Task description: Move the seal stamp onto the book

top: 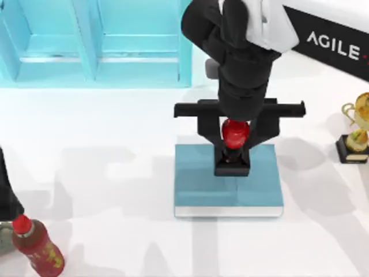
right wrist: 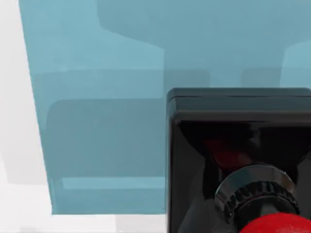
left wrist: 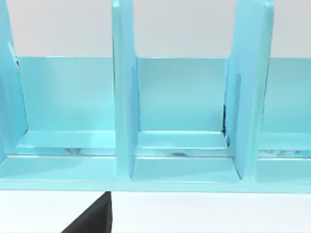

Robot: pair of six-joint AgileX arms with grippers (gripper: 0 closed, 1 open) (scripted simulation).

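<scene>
Right gripper (top: 233, 151) is clamped on the seal stamp (top: 234, 134), its fingers at either side of the red knob. The black base sits over the book (top: 196, 184), near the cover's far edge and about midway along it; contact with the cover cannot be told. For a good placement: lower straight down, keep the base flat, release only once seated. Left arm parked at the tabletop's left edge, facing the shelf (left wrist: 121, 145).
</scene>
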